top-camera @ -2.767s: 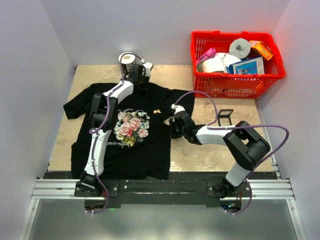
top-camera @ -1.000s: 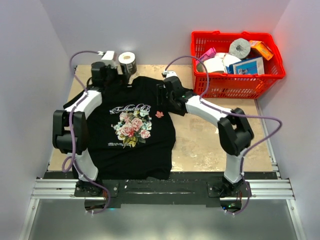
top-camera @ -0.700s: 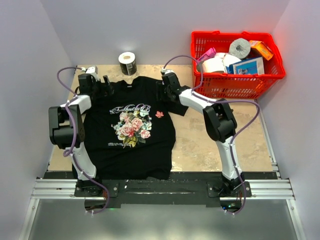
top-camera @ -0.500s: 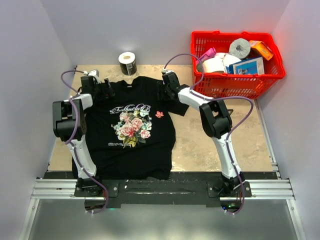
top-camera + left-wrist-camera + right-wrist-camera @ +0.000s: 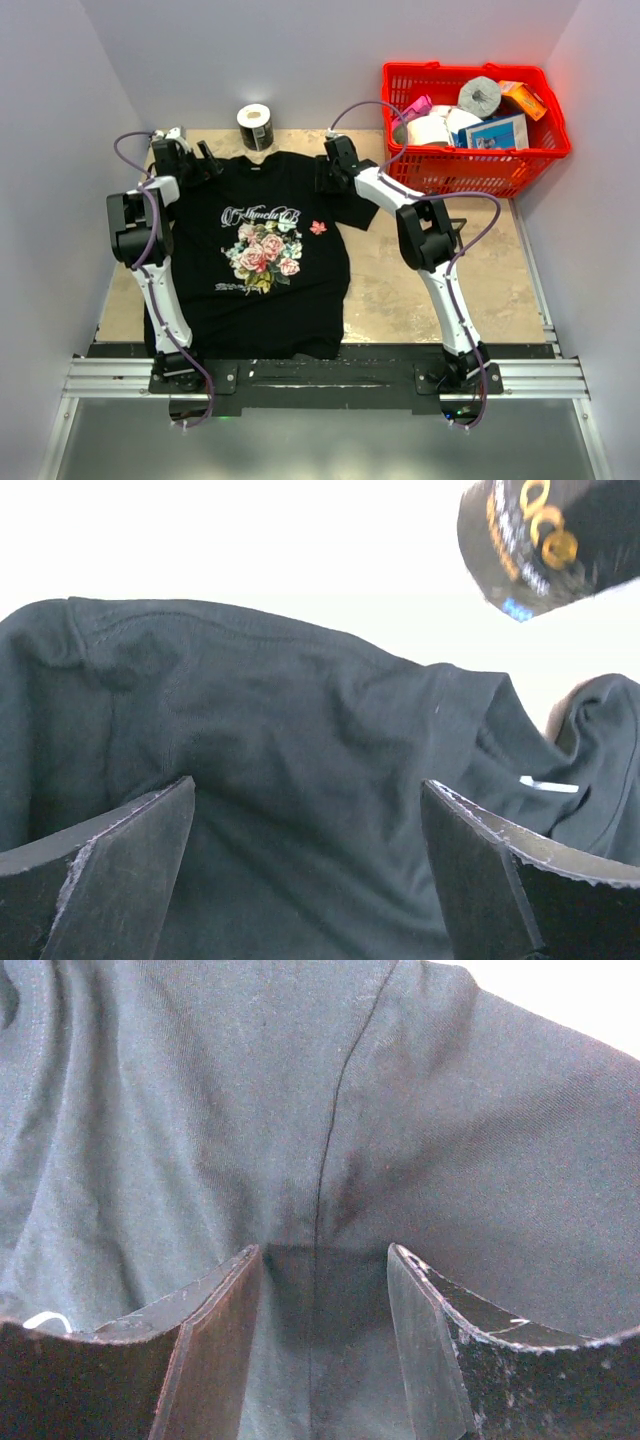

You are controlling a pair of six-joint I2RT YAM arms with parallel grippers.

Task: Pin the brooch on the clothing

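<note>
From above: struggling to separate either set of fingertips from the black clothing [image 5: 300, 310], and losing its near hem against the dark rail [image 5: 320, 378] at the arms' bases. Seeing the left gripper [image 5: 203, 160] sitting at the clothing's far left shoulder and the right gripper [image 5: 323, 180] at its far right shoulder. Finding bare table [image 5: 430, 290] opening up to the right of the clothing as far as the red basket [image 5: 470, 170], a narrower strip running along its left side, and a tape roll [image 5: 255, 123] standing just beyond its collar. Spotting the brooch [image 5: 318, 228] lying on the clothing's chest, just right of the printed roses [image 5: 262, 255], near the right gripper on the side toward the bases, and well apart from the left one. From the left wrist: showing the left gripper [image 5: 308, 783] spread wide with nothing between its fingers [image 5: 110, 880], hanging over or resting on a rumpled shoulder of the clothing [image 5: 300, 690], not managing to tell which. Catching the tape roll [image 5: 545, 540] cut off at the top, beyond the clothing's edge, against blown-out white. From the right wrist: showing the right gripper [image 5: 325, 1250] standing partly open over the clothing [image 5: 170, 1110], with a seam [image 5: 340, 1110] running into the gap, pinching nothing visibly. Failing to settle contact with the cloth.
</note>
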